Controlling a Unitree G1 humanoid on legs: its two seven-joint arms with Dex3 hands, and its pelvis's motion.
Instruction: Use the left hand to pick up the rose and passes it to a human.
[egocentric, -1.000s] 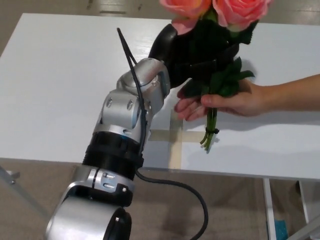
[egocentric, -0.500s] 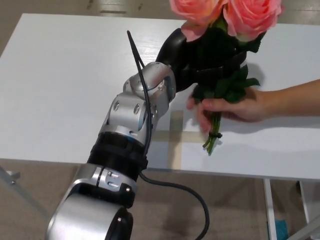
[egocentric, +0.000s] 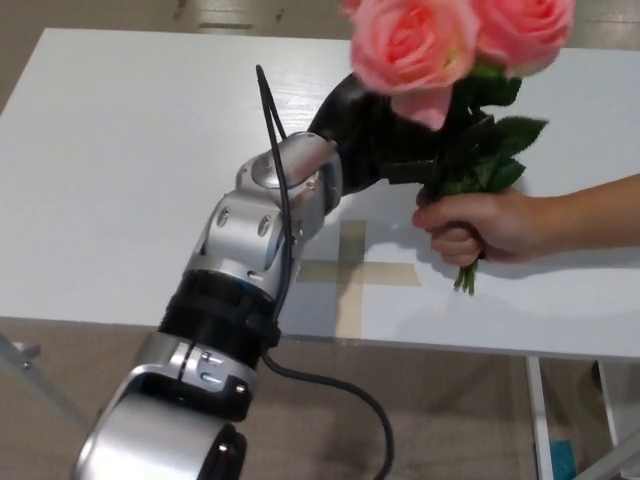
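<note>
Matt white worktop (egocentric: 120, 150) w/ faint wood-grain texture, crossed by beige paper-like tape (egocentric: 350, 272). Robot arm (egocentric: 260, 220): brushed silver metal w/ soft sheen, black rubbery cable (egocentric: 340, 385). Left hand (egocentric: 375, 135) in smooth black plastic, semi-gloss. Rose (egocentric: 415, 45) petals look soft, cloth-like; leaves matt green.

Pink rose bunch (egocentric: 455, 60) held up above the table, not resting on it.

I see two large pink blooms at the top of the head view, one full and facing me, the other partly cut off by the top edge. Dark green leaves spread below them, and the thin green stems run down and slightly right. The bunch stands nearly upright, tilted a little left, over the right half of the white table (egocentric: 120, 180), toward its near edge. The stem ends poke out just below a person's closed fist.
</note>
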